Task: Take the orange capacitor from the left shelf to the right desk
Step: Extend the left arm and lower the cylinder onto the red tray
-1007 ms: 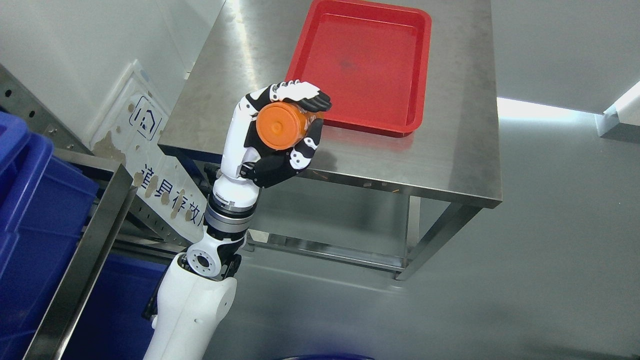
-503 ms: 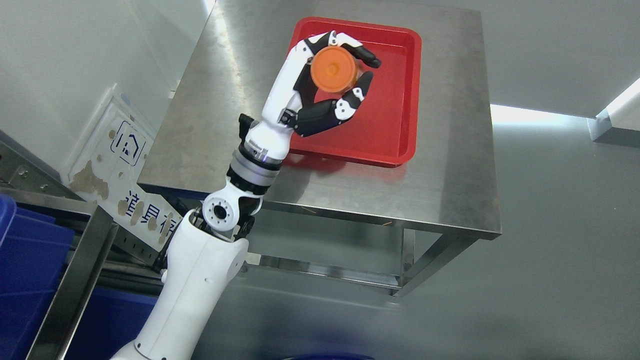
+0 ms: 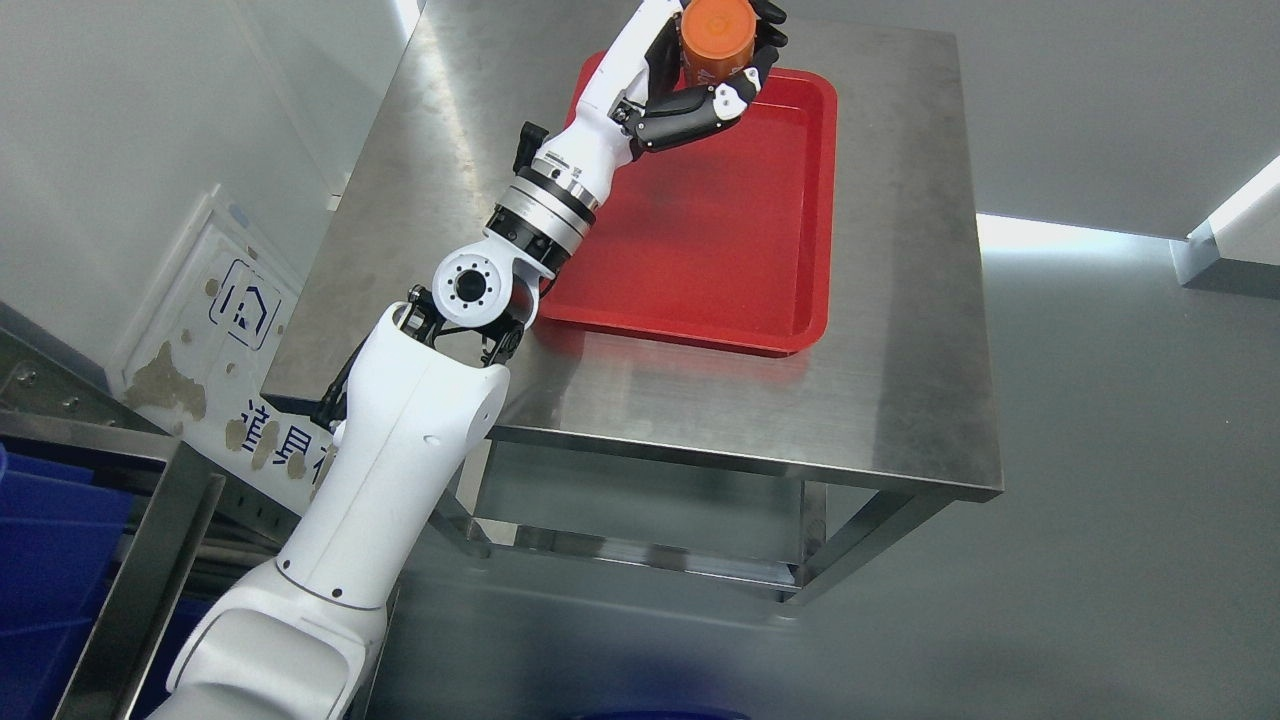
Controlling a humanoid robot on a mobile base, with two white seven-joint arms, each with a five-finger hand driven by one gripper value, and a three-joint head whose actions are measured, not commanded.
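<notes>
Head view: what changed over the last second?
The left hand, shut on the orange capacitor throughout, has reached from the near edge of the steel table out over the red tray to its far end. The camera also shifted, so the shelf and blue bins slid left in frame. The grasp is unchanged, the tray remains empty, and nothing has been released.

We see the red tray floor bare below the left hand at top centre, raised rim all round. Steel desk bare right of it. Shelf frame and blue bins crowd the lower left.
</notes>
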